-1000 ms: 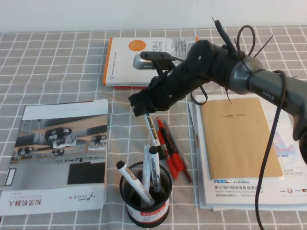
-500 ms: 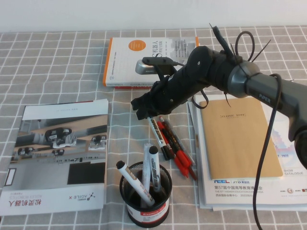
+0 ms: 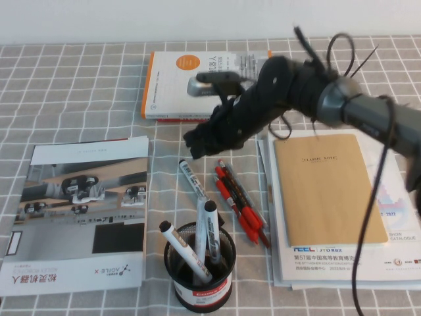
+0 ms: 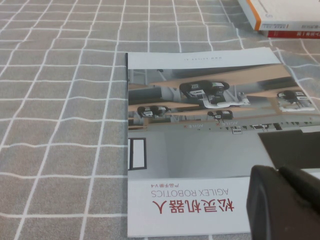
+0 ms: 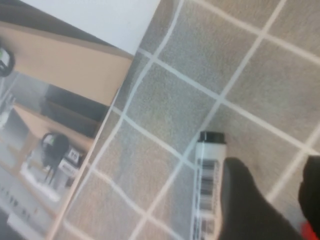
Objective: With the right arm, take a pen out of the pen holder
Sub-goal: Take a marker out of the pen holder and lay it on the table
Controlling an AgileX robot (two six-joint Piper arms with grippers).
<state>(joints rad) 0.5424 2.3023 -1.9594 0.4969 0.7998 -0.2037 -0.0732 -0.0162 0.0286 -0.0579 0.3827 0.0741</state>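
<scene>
A black mesh pen holder stands at the table's front with several white markers upright in it. One white marker with a black cap lies flat on the checked cloth just behind the holder, left of the red pens. My right gripper hovers just behind that marker, open, with nothing between its fingers. In the right wrist view the marker lies beside one dark finger, outside the gap of the right gripper. My left gripper sits shut in front of the booklet.
A robotics booklet lies at the left. An orange and white book sits behind the right arm. A tan notebook rests on stacked papers at the right.
The right gripper carried the marker back from the holder, then opened. The marker now lies loose on the cloth and the gripper has lifted slightly away.
</scene>
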